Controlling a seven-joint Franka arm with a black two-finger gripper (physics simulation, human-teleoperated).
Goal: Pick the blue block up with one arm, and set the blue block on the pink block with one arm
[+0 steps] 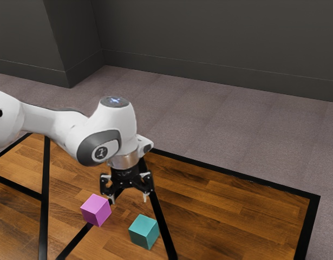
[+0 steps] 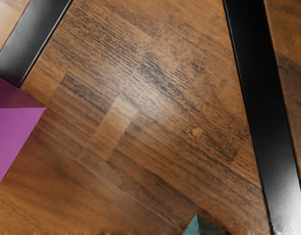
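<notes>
The claw [image 1: 127, 194] hangs wide open and empty near one pink block [image 1: 96, 209] and one blue block [image 1: 143, 231].

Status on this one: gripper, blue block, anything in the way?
Gripper open, empty, above the table. Blue block on the table, ungrasped. Pink block apart from it, top bare. Nothing between gripper and blue block.

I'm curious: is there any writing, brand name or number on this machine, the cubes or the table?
No text here can be read.
The arm has a grey disc with a small white mark, too small to read.
The pink block, the blue block and the table carry no words or numbers.
</notes>
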